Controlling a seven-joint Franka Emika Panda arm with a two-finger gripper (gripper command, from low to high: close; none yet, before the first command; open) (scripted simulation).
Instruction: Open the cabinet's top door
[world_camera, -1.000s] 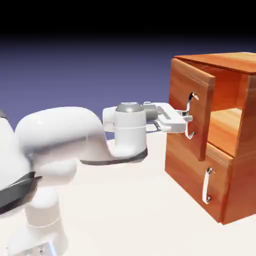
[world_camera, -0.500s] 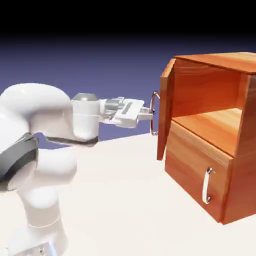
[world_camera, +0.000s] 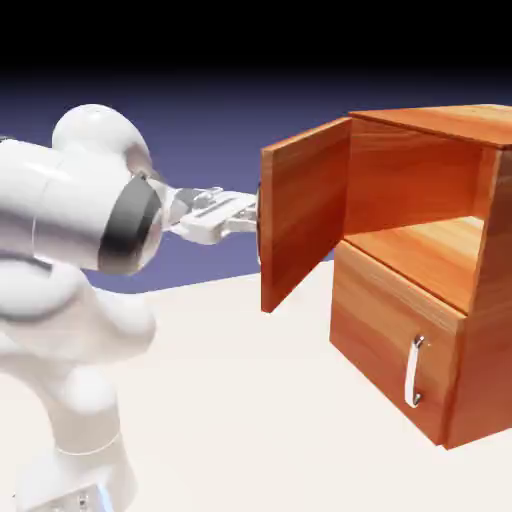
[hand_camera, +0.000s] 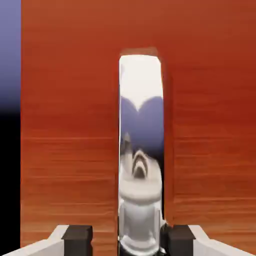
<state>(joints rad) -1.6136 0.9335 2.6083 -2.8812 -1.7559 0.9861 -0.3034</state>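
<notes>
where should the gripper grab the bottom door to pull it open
Take the lower door by its handle, the upright curved silver bar, around the middle. Come straight at the front face with the fingers either side of the bar: it bows off the wood, leaving a gap behind.

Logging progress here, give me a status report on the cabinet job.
Gripper open around the top door's handle. Top door swung wide open, cabinet upper shelf exposed. Lower panel closed. Nothing in the way.
</notes>
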